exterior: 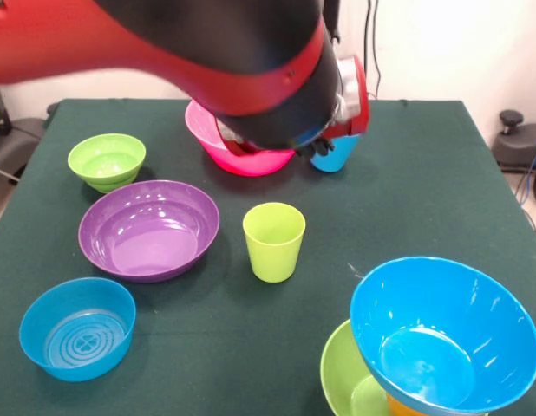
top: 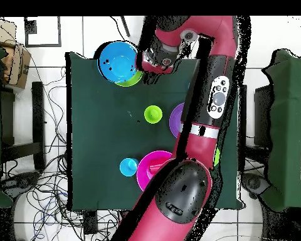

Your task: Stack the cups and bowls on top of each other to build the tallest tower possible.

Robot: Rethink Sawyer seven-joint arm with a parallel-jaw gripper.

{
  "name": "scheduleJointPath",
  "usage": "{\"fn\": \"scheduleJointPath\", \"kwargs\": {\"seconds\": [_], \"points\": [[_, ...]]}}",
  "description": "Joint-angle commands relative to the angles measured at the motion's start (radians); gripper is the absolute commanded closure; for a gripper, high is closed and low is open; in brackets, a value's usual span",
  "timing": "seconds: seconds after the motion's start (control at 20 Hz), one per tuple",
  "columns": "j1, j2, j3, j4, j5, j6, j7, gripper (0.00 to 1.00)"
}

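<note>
bowls (exterior: 149, 230): glossy plastic | cups (exterior: 274, 242): glossy plastic | table (exterior: 407, 182): matt, probably cloth

Six bowls were counted. Four were large: one pink bowl (exterior: 242, 152), one purple bowl (exterior: 149, 230), one lime green bowl (exterior: 346, 377) and one blue bowl (exterior: 446, 334). Two were small: one lime green small bowl (exterior: 107, 161) and one blue ringed-base bowl (exterior: 77, 328). Four cups showed: one lime green cup (exterior: 274, 242), one light blue cup (exterior: 333, 156), one cup lying in the pink bowl, and one orange cup (exterior: 405, 408), only its edge visible.
</note>
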Motion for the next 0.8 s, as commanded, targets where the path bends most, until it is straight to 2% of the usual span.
{"fn": "scheduleJointPath", "kwargs": {"seconds": [0.05, 0.3, 0.4, 0.55, 0.65, 0.8], "points": [[-0.034, -0.095, 0.099, -0.031, -0.105, 0.190, -0.360, 1.00], [-0.053, -0.149, 0.179, -0.050, -0.226, 0.343, -0.444, 1.00], [-0.058, -0.162, 0.194, -0.046, -0.250, 0.356, -0.462, 1.00], [-0.062, -0.171, 0.205, -0.040, -0.266, 0.337, -0.436, 1.00], [-0.067, -0.178, 0.188, -0.019, -0.228, 0.293, -0.400, 1.00], [-0.095, -0.193, 0.112, 0.077, -0.080, 0.170, -0.302, 1.00]]}}
